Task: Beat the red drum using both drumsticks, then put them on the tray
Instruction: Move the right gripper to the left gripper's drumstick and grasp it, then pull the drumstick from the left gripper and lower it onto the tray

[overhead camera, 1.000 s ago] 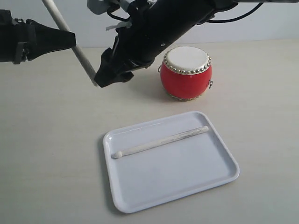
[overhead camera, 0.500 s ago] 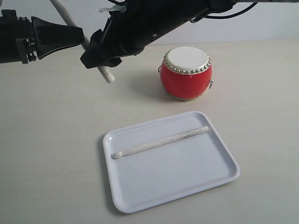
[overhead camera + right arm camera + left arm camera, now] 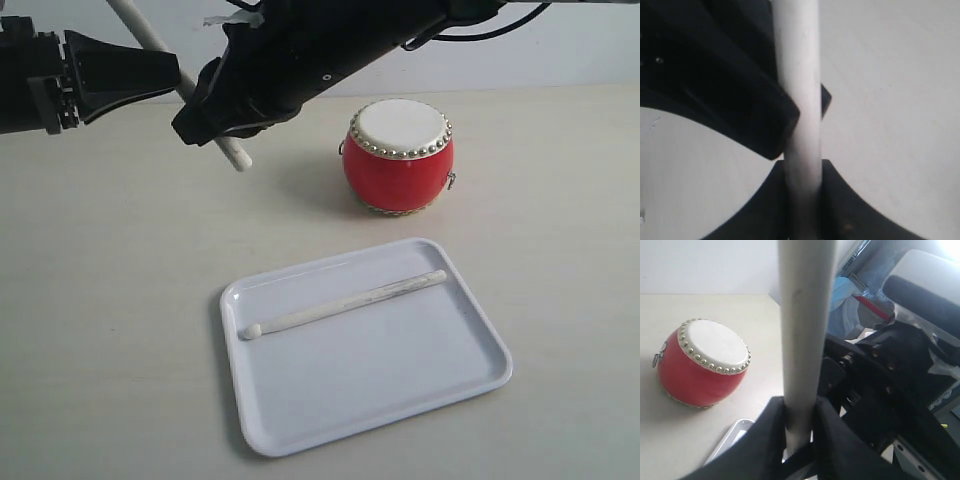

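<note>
The red drum [image 3: 398,170] [image 3: 700,375] stands upright behind the white tray [image 3: 400,380] [image 3: 730,437]. One pale drumstick [image 3: 345,303] lies diagonally in the tray. The other drumstick [image 3: 232,155] [image 3: 805,315] [image 3: 800,75] slants in the air at the back left, well left of the drum. My left gripper [image 3: 172,78] [image 3: 800,415] is shut on it. My right gripper [image 3: 192,122] [image 3: 802,175] reaches across from the right and is shut on the same stick lower down, close to the left one. Its short rounded end sticks out below the right gripper.
The right arm [image 3: 330,50] spans the back of the pale tabletop [image 3: 110,330], passing just left of the drum. A wall rises behind the table.
The right gripper has shifted up and left along the held stick, whose lower end now protrudes below it. The left gripper edged right. In the last half second little has moved.
</note>
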`<state>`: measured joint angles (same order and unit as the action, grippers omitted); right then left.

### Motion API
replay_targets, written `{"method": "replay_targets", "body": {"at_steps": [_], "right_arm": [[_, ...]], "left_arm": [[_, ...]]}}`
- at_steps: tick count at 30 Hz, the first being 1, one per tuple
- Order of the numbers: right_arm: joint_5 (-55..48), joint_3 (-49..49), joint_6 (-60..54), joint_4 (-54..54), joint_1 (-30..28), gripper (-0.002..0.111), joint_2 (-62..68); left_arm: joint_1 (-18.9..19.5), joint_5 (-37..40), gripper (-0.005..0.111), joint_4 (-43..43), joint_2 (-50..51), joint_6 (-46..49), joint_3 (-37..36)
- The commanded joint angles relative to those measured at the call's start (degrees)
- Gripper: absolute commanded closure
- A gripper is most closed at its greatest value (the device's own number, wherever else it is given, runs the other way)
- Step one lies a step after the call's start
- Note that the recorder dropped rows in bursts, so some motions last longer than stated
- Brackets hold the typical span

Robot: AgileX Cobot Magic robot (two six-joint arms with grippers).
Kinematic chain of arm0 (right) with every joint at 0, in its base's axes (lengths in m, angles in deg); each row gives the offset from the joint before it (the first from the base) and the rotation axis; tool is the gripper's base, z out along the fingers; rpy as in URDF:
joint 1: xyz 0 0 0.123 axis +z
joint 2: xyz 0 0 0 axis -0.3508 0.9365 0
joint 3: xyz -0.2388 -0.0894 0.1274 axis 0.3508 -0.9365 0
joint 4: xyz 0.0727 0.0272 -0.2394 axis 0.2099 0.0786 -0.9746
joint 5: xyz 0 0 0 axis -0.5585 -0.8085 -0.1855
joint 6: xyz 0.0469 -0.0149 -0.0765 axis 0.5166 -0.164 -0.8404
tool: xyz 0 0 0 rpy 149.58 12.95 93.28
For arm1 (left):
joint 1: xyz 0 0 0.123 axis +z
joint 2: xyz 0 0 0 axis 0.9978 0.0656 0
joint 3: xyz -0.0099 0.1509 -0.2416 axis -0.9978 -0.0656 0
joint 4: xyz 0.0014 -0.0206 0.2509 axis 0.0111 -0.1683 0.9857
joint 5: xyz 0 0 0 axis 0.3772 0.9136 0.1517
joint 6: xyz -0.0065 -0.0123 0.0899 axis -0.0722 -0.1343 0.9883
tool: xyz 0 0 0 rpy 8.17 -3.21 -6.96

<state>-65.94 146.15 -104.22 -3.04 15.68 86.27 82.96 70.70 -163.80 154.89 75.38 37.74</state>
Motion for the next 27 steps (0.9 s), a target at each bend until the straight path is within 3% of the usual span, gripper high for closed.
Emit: {"method": "replay_targets", "body": {"at_steps": [1, 6, 14, 17, 21, 27], "right_arm": [[1.3, 0.3, 0.4, 0.2, -0.5, 0.108, -0.2], [1.4, 0.3, 2.5, 0.3, -0.5, 0.108, -0.2], [1.5, 0.3, 5.4, 0.3, -0.5, 0.108, -0.2], [1.9, 0.3, 6.8, -0.1, -0.7, 0.108, -0.5], [3.9, 0.3, 12.5, -9.8, -0.7, 0.108, -2.5], [2.2, 0.3, 29.0, -36.1, -1.0, 0.108, -5.9]], "left_arm": [[0.1, 2.6, 0.107, -0.3, -0.1, 0.1, -0.1], [0.1, 2.6, 0.1, -0.3, -0.1, 0.1, -0.1], [0.1, 2.6, 0.049, -0.3, -0.1, 0.1, 0.0], [0.6, 2.6, 0.036, -0.3, -0.1, 0.1, 0.0], [3.5, 2.0, 0.034, -0.3, -0.1, 0.1, 0.0], [11.0, 1.7, 0.034, 0.6, -0.1, -1.9, 0.0]]}}
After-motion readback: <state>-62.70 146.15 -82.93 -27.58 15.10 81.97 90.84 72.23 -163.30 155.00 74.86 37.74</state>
